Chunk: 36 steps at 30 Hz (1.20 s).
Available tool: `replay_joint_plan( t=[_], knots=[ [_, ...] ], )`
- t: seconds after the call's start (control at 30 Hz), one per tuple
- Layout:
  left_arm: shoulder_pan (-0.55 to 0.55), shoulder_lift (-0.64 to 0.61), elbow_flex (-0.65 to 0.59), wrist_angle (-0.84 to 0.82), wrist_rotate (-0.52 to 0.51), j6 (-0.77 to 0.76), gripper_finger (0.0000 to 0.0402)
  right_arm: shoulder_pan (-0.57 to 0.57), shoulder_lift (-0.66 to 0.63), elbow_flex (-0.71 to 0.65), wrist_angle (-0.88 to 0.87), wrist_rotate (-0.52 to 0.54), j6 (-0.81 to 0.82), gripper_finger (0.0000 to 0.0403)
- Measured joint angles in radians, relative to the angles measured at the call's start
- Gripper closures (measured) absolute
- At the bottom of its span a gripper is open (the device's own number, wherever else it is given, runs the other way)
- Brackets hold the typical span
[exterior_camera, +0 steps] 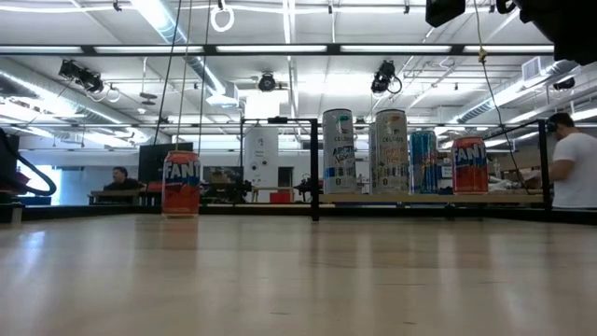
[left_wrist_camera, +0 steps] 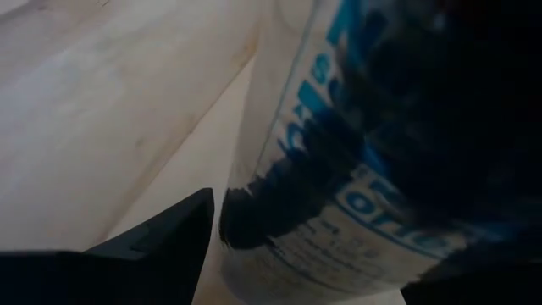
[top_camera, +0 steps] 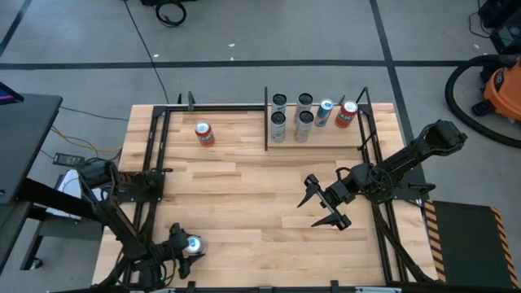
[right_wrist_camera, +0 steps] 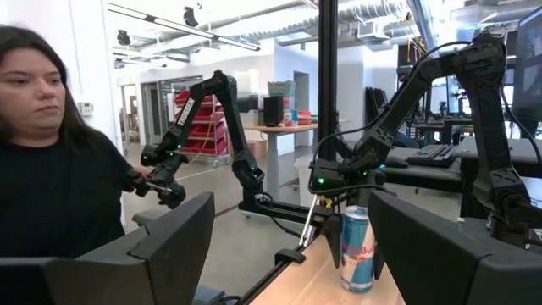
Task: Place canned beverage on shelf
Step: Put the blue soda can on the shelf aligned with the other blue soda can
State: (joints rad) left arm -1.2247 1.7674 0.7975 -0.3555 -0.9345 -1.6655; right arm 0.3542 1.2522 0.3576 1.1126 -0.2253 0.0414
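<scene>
A blue-and-silver canned beverage [top_camera: 194, 243] stands upright on the wooden tabletop near its near left corner; it also shows in the right wrist view [right_wrist_camera: 356, 258]. My left gripper [top_camera: 187, 251] is open, low over the table, with one finger on each side of the can [left_wrist_camera: 339, 169]. A narrow gap shows between one finger [left_wrist_camera: 169, 229] and the can wall. My right gripper [top_camera: 322, 205] hangs open and empty over the table's right half. The shelf [top_camera: 317, 140], a pale panel at the far right, bears several upright cans.
An orange Fanta can [top_camera: 203, 133] stands alone at the far left [exterior_camera: 181, 184]. Black metal rods [top_camera: 266, 118] frame the shelf and the table's sides. A person [right_wrist_camera: 51, 152] sits beyond the table, and another [exterior_camera: 574, 168] shows in the room.
</scene>
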Motion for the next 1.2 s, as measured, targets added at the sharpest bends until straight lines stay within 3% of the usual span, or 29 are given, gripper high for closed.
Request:
replay_joint_plan(
  t=[0.37, 0.73, 1.2],
  knots=[
    [0.011, 0.001, -0.001, 0.016, -0.007, 0.055, 0.0091, 0.0, 0.0, 0.0, 0.0, 0.0, 0.0, 0.0082],
    [0.054, 0.002, -0.002, 0.027, -0.013, 0.141, 0.0162, 0.0, 0.0, 0.0, 0.0, 0.0, 0.0, 0.0082],
    [0.109, -0.02, -0.003, 0.197, 0.0, 0.404, 0.016, 0.0, 0.0, 0.0, 0.01, 0.035, 0.0, 0.0082]
  ],
)
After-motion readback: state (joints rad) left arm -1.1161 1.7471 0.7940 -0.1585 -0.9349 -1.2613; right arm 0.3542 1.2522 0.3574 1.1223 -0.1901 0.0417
